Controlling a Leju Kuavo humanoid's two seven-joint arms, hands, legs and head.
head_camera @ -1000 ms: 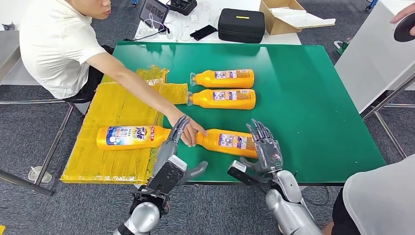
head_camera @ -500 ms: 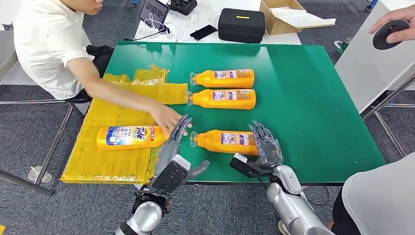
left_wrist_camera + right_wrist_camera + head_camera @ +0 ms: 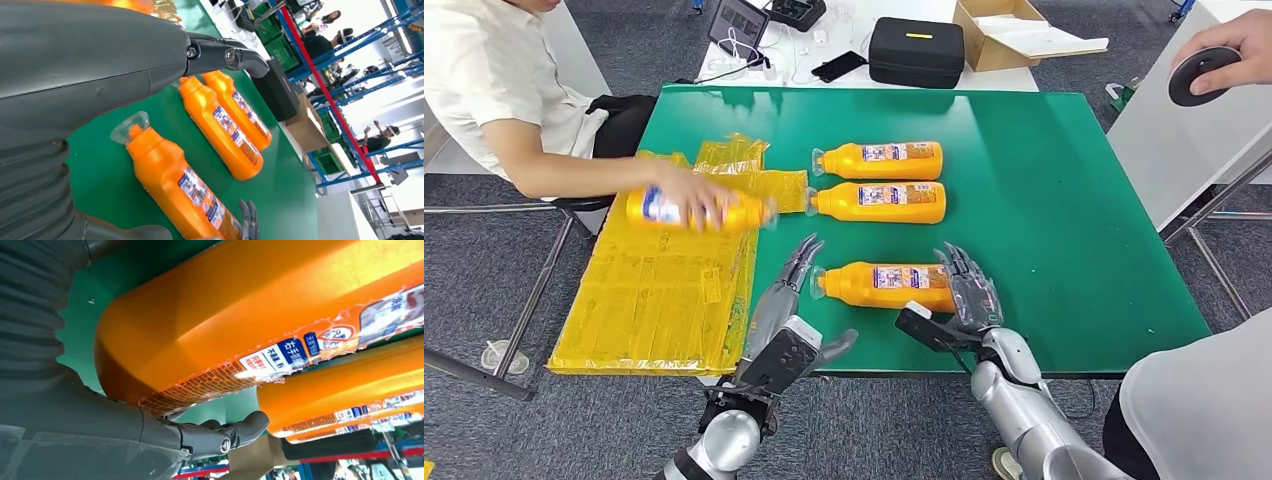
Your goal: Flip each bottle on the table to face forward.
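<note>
Since a second ago the person's hand (image 3: 686, 196) has lifted the Tide-labelled bottle (image 3: 694, 209) off the yellow sheet (image 3: 664, 290) and carries it above it. The near bottle (image 3: 886, 285) now lies straight on the green table (image 3: 1064, 200), back label up. My right hand (image 3: 969, 295) rests against its base, fingers spread, gripping nothing; my left hand (image 3: 786, 290) is open beside its cap. Two more bottles (image 3: 879, 160) (image 3: 879, 201) lie further back.
</note>
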